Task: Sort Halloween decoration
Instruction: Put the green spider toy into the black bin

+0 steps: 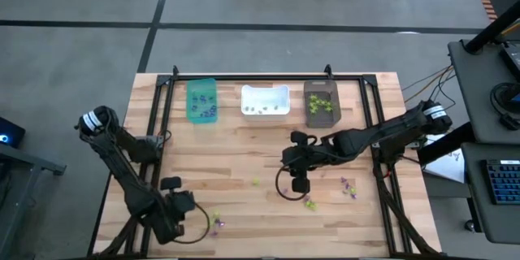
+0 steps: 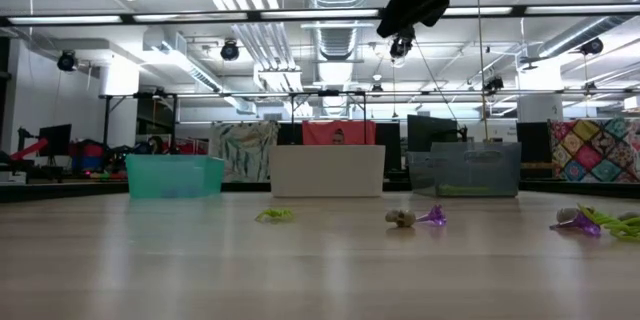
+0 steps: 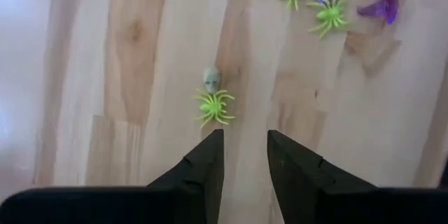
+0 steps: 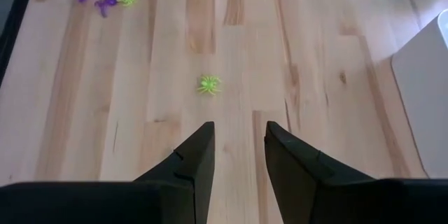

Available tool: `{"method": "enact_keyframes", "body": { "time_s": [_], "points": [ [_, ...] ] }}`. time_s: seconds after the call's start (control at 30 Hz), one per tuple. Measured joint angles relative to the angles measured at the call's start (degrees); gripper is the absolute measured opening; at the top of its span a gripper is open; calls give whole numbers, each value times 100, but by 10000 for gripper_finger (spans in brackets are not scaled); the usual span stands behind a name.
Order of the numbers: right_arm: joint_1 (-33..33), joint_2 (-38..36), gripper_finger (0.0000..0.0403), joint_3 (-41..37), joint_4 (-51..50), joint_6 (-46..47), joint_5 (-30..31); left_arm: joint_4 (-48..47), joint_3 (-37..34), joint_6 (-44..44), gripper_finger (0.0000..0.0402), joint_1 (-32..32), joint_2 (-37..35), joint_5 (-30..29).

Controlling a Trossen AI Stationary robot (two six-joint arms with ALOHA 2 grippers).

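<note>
Near the worktop's [image 1: 244, 158] front left, the left gripper [image 3: 243, 155] hangs with fingers slightly spread and empty. Just ahead of its tips lie a green spider [image 3: 215, 106] and, touching it on the far side, a pale skull [image 3: 211, 78]; the spider sits a little off the gap, toward one finger. More trinkets cluster farther off. At mid-worktop the right gripper [image 4: 236, 150], fingers also parted and holding nothing, points at another lone green spider [image 4: 208, 83], almost in line with its gap but well ahead. By my judgement the left arm is nearer its pick: a short advance and a small sideways shift.
</note>
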Motion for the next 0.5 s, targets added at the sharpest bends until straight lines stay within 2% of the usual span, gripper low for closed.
{"method": "enact_keyframes", "body": {
  "time_s": [0.17,0.5],
  "points": [
    [-2,97,116,-28,12,-6,9,8,-2,-284,109,-160,195,-309],
    [-2,213,110,-34,15,-8,13,117,0,-338,126,-155,905,-291]
  ]
}}
